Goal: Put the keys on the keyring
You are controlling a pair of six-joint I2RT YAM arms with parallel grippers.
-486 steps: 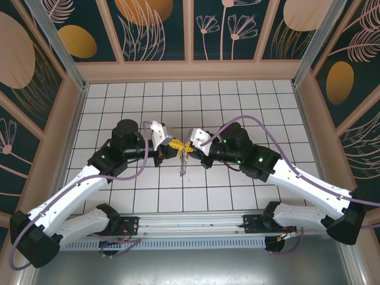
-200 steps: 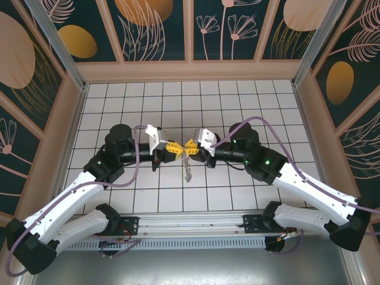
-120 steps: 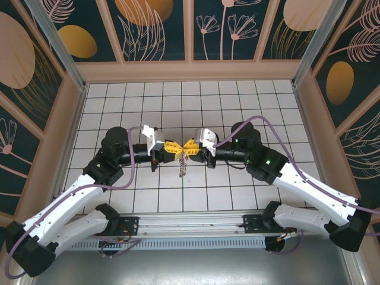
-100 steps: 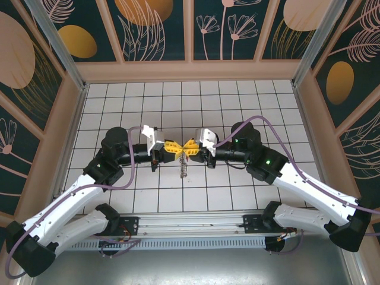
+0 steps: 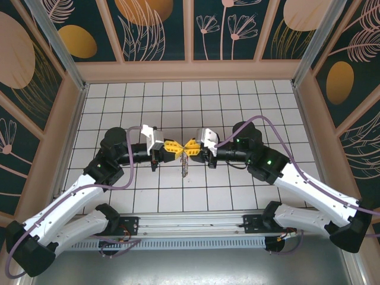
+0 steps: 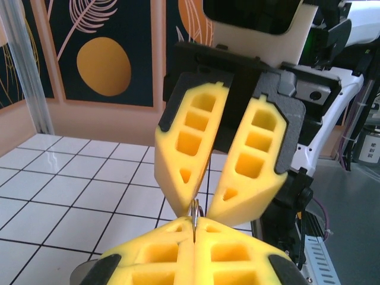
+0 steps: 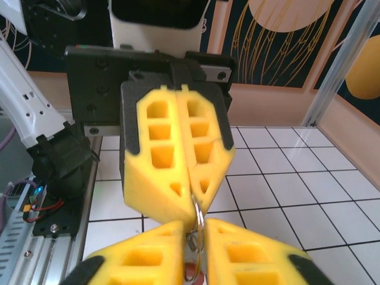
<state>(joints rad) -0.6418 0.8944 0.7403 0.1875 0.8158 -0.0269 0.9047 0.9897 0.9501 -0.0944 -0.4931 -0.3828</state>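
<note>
Two tips meeting | left end effector point(image 5: 178, 149) clamped on keyring point(image 5: 184, 167) | right end effector point(image 5: 187, 148) parted around the ring | risk: sideways tug slips ring free

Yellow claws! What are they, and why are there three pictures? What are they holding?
They are soft fingertips on two robot arms bolted to a white tiled table. One picture looks down from above: the left gripper and the right gripper meet tip to tip. The other two pictures come from a little camera on each wrist, so each arm sees its own yellow fingers at the bottom and the other arm's claw facing it. Only the left gripper pinches a thin metal ring. From above, a small metal bunch hangs where they meet.
</note>
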